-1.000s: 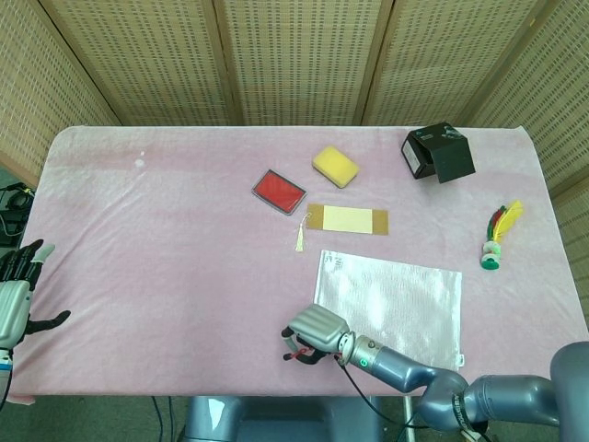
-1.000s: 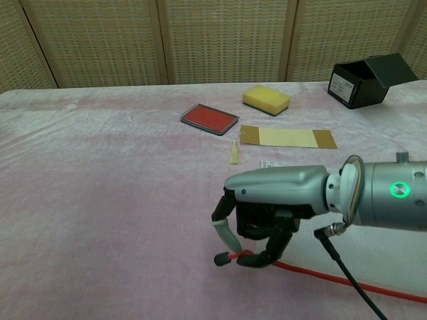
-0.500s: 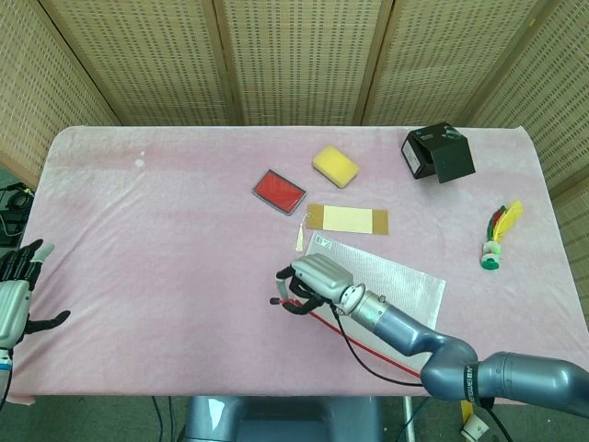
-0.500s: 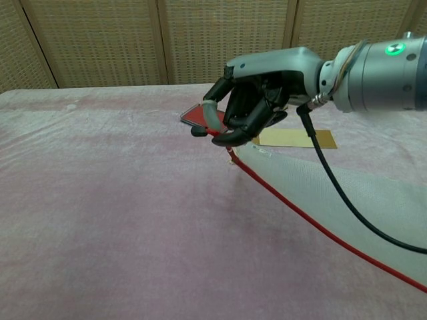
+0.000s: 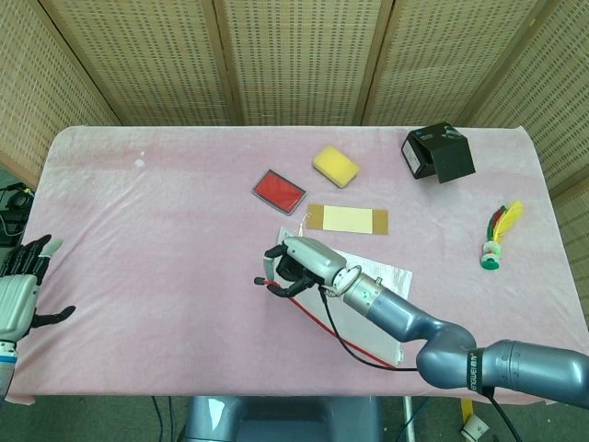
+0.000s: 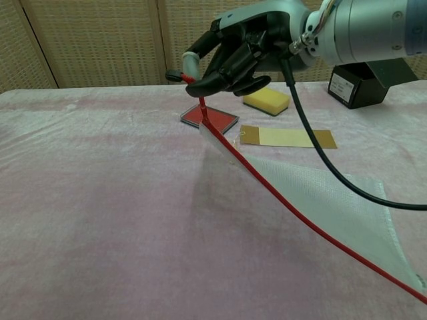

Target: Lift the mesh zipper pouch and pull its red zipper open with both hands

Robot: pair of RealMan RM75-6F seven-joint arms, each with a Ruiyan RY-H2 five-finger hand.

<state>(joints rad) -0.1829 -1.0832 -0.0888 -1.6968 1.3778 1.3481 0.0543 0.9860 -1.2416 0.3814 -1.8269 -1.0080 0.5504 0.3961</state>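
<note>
My right hand (image 6: pixel 233 50) (image 5: pixel 293 266) pinches the red pull at the end of the red zipper (image 6: pixel 280 200) and holds it well above the table. The white mesh pouch (image 6: pixel 333 210) (image 5: pixel 368 285) hangs from that corner and slopes down to the right, where its far end lies low near the table. The zipper runs along its near edge as a taut red line. My left hand (image 5: pixel 20 295) hovers at the far left table edge in the head view, fingers spread and holding nothing. It is far from the pouch.
A red flat case (image 5: pixel 279 191), a yellow sponge (image 5: pixel 335 166) and a tan bookmark with tassel (image 5: pixel 347 220) lie behind the pouch. A black box (image 5: pixel 439 153) stands at the back right. A feathered shuttlecock (image 5: pixel 497 238) lies at the right edge.
My right hand has risen and moved left and away from me with the zipper pull, lifting the pouch's corner off the table. The left hand has barely moved.
</note>
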